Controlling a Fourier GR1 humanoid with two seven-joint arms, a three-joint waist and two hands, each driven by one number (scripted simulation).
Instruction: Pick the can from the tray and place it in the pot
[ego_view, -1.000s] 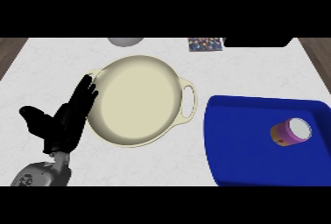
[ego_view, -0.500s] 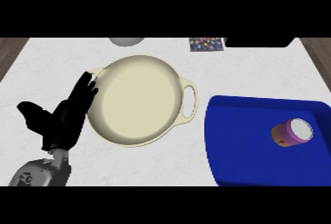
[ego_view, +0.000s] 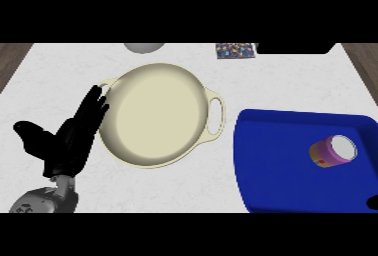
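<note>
left hand (ego_view: 66, 137) shifted slightly down and left beside the pot (ego_view: 156, 114), fingers straight

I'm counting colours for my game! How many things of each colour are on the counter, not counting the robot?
Cream: 1, the pot
Blue: 1, the tray
Purple: 1, the can
Grey: 1, a round thing at the far edge
Multicoloured: 1, a small box
Black: 1, a thing at the far right edge
Total: 6

Even, bright, diffuse light on the white counter (ego_view: 184, 190). Soft faint shadows beside the pot (ego_view: 159, 115) and under the can (ego_view: 333, 151). No glare, no blur.
</note>
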